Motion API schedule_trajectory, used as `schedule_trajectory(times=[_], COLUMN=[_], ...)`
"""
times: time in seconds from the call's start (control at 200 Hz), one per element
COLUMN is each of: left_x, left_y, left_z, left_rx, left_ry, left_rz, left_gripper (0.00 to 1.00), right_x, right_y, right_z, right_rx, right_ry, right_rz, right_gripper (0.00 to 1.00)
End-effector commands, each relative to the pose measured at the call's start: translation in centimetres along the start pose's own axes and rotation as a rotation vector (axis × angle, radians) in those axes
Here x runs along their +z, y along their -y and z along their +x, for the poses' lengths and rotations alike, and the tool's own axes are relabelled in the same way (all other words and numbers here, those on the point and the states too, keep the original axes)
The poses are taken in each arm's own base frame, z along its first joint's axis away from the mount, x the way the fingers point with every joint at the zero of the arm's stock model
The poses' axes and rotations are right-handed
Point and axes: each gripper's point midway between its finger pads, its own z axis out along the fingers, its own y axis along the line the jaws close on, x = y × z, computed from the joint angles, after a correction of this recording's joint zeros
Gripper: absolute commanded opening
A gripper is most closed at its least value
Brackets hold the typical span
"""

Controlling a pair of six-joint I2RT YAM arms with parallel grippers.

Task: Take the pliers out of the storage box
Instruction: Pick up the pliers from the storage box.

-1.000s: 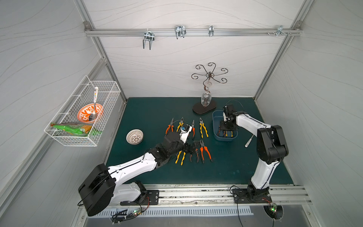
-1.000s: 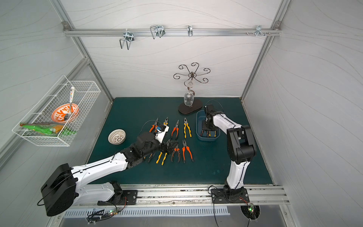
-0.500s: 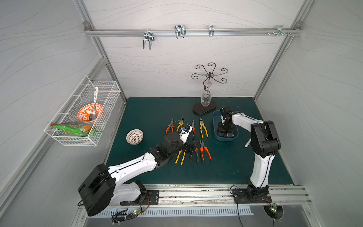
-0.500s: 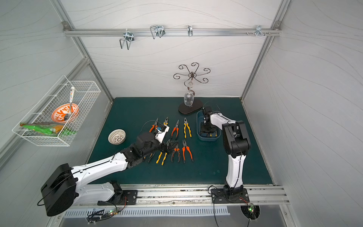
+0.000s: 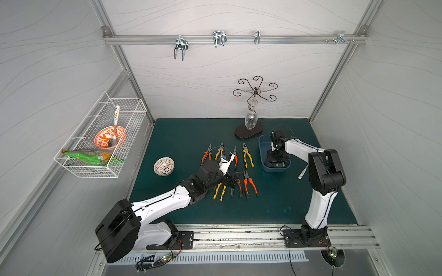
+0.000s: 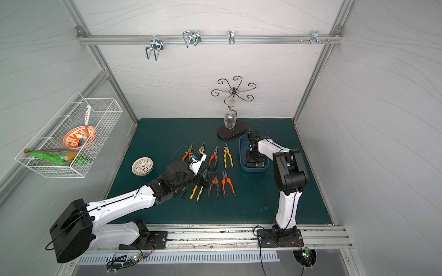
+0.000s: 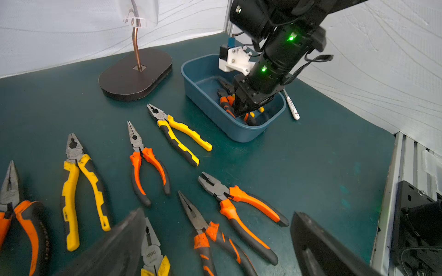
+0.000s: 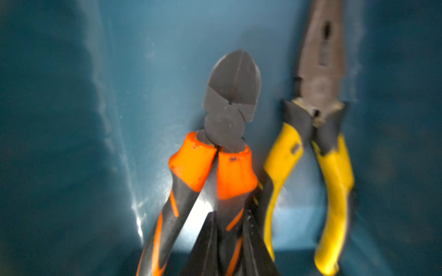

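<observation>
The blue storage box (image 5: pixel 262 153) (image 6: pixel 242 153) (image 7: pixel 203 95) stands on the green mat at the right. My right gripper (image 5: pixel 275 160) (image 6: pixel 255 159) (image 8: pixel 228 223) reaches down into it, shut on one handle of the orange-black blunt pliers (image 8: pixel 230 95). Yellow-black long-nosed pliers (image 8: pixel 320 83) lie beside them in the box. Several more pliers (image 5: pixel 247 155) (image 7: pixel 177 133) lie in two rows on the mat left of the box. Above the near row hangs my left gripper (image 5: pixel 233 182) (image 6: pixel 207 179) (image 7: pixel 217 212), open and holding nothing.
A glass stand on a dark oval base (image 5: pixel 248 132) stands just behind the box. A white-handled spoon (image 5: pixel 302 173) (image 7: pixel 291 107) lies on the mat right of the box. A small white bowl (image 5: pixel 164 166) sits at the left, and a white wire basket (image 5: pixel 100 141) hangs on the left wall.
My right gripper has closed on the orange-black pliers' handle inside the box, and the right arm's elbow has shifted. The left arm has not moved.
</observation>
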Motion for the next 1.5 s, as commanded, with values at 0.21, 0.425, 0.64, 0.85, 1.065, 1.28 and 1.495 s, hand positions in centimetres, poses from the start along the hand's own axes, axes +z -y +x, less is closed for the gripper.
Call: schedule_trajectory(times=[0.21,0.425,0.64,0.85,1.065,1.28,1.495], left_x=[-0.4,1.0,3.3,4.7,5.5,6.3,6.9], left_y=[-2.2,-2.7,-3.7,-3.2,-2.3,-2.2,-1.6], left_z=[-4.0,-6.6,-8.9,-10.3,-10.3,-10.1,-10.6], left_rx=[-0.234,-0.424,-0.609,-0.697,-0.730,-0.751,-0.762], left_ry=[0.025,0.025,0.012,0.010,-0.012,-0.023,-0.029], left_rz=[-0.048,0.027,-0.027,0.014,0.072,0.084,0.127], left_gripper=[0.99,0.99,0.89,0.75,0.65,0.55,0.39], right_x=[-7.7,-11.9,-15.9,-18.2,-19.0,-20.3,-21.1], right_y=[-1.1,-4.1,-8.7,-13.6,-17.1,-19.1,-19.9], right_z=[-2.9,-2.7,-1.6,-0.3,1.2,2.1,2.6], right_rx=[0.002,-0.096,-0.203,-0.252,-0.281,-0.317,-0.339], right_ry=[0.275,0.401,0.502,0.528,0.489,0.489,0.480], right_rz=[-0.103,-0.174,-0.278,-0.422,-0.528,-0.611,-0.664], right_gripper=[0.00,0.00,0.00,0.00,0.00,0.00,0.00])
